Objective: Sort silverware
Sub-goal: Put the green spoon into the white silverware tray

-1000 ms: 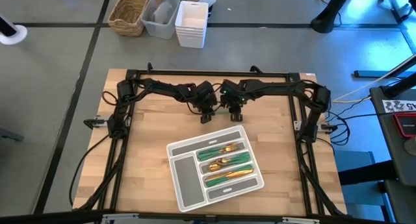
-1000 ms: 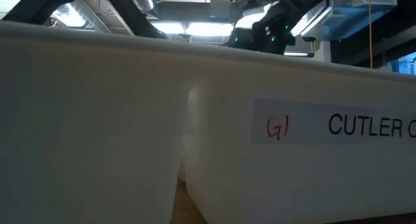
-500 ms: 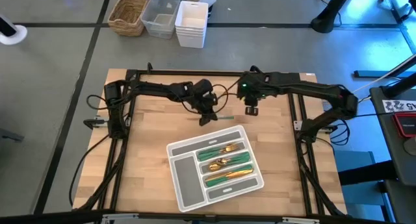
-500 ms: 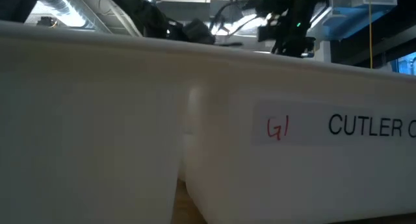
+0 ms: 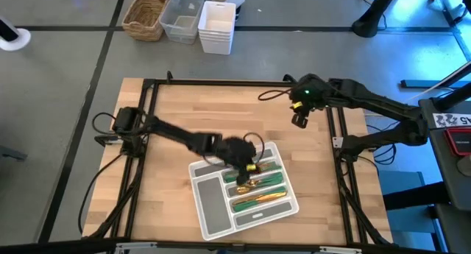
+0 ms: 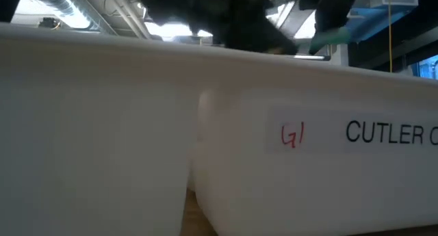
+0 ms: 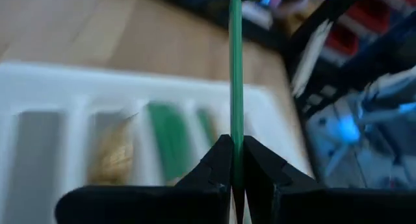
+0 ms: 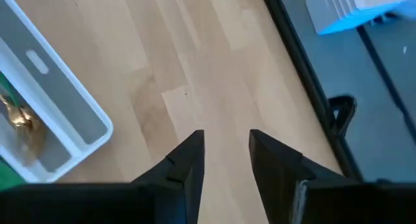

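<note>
While the left gripper (image 7: 235,160) hangs over the grey tray (image 5: 208,196), its two dark fingers (image 7: 211,169) are clenched on the slim green handle of one utensil (image 7: 235,87), which runs straight out from between the fingertips. Its head cannot be seen, so whether it is a fork, spoon or knife cannot be told. Just beyond those fingertips lie the tray's compartments, with gold heads and green handles blurred inside them.

From above, the left gripper (image 5: 246,160) sits over the tray's upper compartments, raised well above the silverware (image 5: 257,188) already laid there. That silverware fills three parallel compartments of the tray; the two remaining compartments on its other side show bare grey floors.

Farther off, the right gripper (image 5: 299,119) hovers well apart from the tray, near the table's (image 5: 169,114) rear right frame rail. In its wrist view the right gripper (image 8: 225,143) has its fingers released, with a clear gap and only bare wood between them; one corner of the tray lies off to one side of the fingers.

The low view is blocked by the tray's wall at close range.
</note>
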Motion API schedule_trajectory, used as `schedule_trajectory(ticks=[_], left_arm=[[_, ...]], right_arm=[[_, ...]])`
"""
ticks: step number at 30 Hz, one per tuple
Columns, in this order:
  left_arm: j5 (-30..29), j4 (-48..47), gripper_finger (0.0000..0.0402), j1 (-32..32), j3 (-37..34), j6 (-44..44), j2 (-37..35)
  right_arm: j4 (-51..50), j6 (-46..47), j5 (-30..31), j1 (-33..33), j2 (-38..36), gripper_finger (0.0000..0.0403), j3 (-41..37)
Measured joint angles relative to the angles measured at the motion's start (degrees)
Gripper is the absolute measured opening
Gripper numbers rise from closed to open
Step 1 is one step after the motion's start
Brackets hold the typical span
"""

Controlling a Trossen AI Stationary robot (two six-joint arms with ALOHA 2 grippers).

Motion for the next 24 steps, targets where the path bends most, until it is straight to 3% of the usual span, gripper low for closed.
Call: schedule_trajectory(ticks=[5,8,18,24], left_arm=[[-12.28,13.81,0.0016,-8.09,0.01,-3.97,2.43],[-16.19,20.70,0.0018,-11.11,0.11,-4.08,5.51],[-20.71,25.56,0.0022,-12.12,0.09,-1.39,14.01],[-20.52,26.68,0.0023,-11.25,0.04,-4.41,17.36]], right_arm=[[-1.73,4.15,-0.07,0.03,-2.08,0.0124,0.00],[-3.03,6.21,0.05,1.66,-2.79,0.0124,0.00],[-3.74,9.62,0.60,13.30,-3.44,0.0124,0.00],[-3.13,11.08,6.42,20.04,-3.44,0.0124,0.00]])
